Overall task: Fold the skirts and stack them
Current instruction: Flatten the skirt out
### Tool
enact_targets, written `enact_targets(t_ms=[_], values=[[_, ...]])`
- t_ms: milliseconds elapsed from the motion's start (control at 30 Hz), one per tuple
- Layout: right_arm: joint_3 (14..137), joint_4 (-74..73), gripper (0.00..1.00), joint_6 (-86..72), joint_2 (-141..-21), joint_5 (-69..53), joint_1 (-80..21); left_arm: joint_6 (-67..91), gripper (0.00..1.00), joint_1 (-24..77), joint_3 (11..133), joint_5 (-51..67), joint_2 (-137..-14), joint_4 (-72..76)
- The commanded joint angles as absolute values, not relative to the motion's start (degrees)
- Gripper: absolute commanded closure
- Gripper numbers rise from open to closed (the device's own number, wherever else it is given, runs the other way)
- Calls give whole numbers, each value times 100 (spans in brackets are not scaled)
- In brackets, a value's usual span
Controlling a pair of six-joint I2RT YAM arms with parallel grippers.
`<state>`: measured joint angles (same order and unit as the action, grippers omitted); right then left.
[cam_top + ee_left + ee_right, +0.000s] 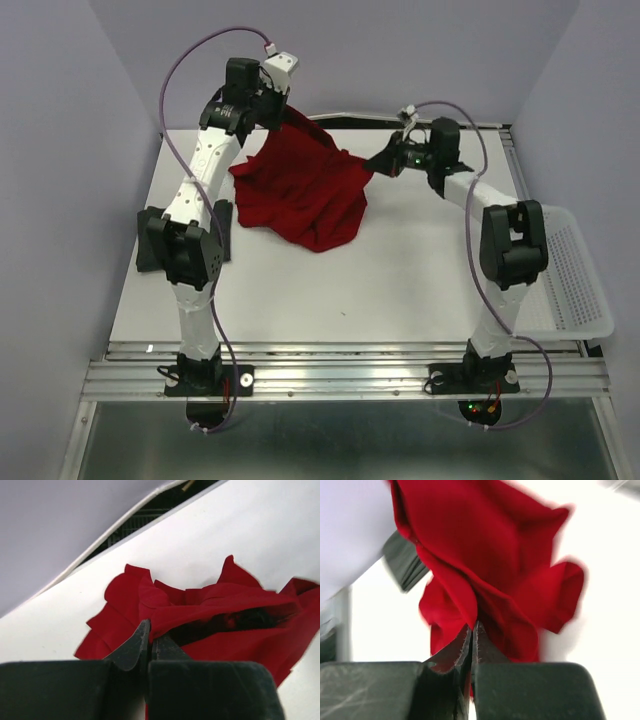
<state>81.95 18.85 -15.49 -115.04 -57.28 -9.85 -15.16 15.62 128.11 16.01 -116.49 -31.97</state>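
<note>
**Red pleated cloth skirt (300, 195) lifted by two corners at the far side of the table**

At the far left, the left gripper (150, 635) has its jaws pressed together on an edge of the skirt. It holds that edge high above the flat white table (400, 290), so the cloth hangs from it in loose folds. The bulk of the skirt sags in between, bunched and creased, and its lower hem rests on the table at the far middle. A dark folded skirt also lies at the left of the table.

To the right, the right gripper (474, 632) is lower but still well above the surface. Its jaws are likewise closed, pinching a fold of the red fabric at the skirt's right edge. Holding two separated points probably serves to pull the garment taut and open it out, since a crumpled heap cannot be folded cleanly. The uneven heights suggest the spread is not yet level.

At the near right edge sits a white plastic mesh basket (575, 290), well apart from the cloth.
</note>
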Motion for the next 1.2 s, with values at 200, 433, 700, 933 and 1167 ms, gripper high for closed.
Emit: enact_targets(t_ms=[200, 433, 700, 933, 1167], values=[[9896, -886, 99, 834, -9574, -3156, -510, -1793, 100, 1503, 11745, 114, -9819, -1802], [9800, -1818, 99, 1107, -8044, -3032, -510, -1257, 100, 1512, 10496, 1457, -8053, -1960], [10467, -3214, 99, 1661, -7321, -2760, -510, -318, 100, 1547, 9669, 2293, -7067, -2635], [10073, -3437, 99, 1645, -8304, -3084, -510, 228, 99, 1564, 9062, 2241, -7635, -2953], [10072, -3199, 43, 1346, -9658, -3209, -852, 36, 37, 1556, 9982, 1854, -9122, -3234]])
